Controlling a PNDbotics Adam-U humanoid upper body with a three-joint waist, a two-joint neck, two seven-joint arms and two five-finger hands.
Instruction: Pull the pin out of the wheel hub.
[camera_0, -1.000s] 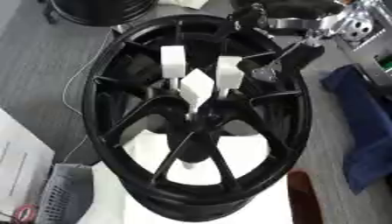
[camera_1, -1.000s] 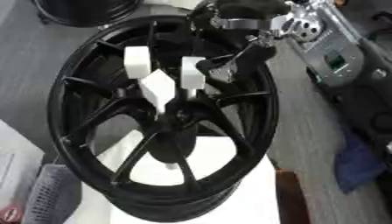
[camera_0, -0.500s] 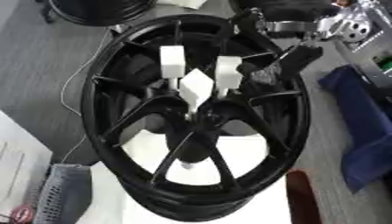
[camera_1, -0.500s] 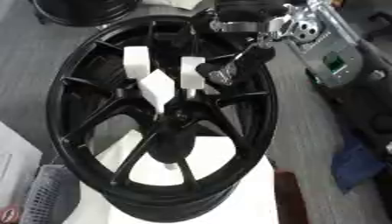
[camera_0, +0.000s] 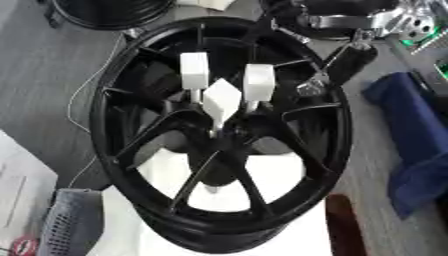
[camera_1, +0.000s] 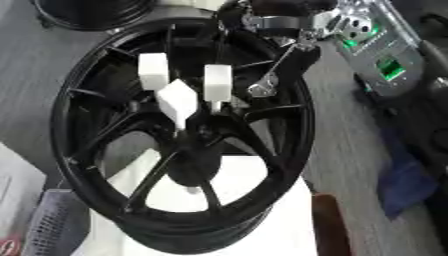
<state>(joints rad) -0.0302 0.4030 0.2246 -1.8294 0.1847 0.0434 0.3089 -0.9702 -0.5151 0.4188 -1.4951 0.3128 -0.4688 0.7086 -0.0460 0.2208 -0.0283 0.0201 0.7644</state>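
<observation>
Three white pins (camera_0: 221, 97) stand in the centre of the black wheel hub (camera_0: 140, 200), free all round. The right hand (camera_0: 337, 67) hangs over the upper right rim beside them; it is wide open.

The wheel hub (camera_0: 289, 125) is showing glossy black metal; the three pins (camera_0: 221, 98) are looking matt white plastic; the blue cloth (camera_0: 418, 145) is lying soft.
</observation>
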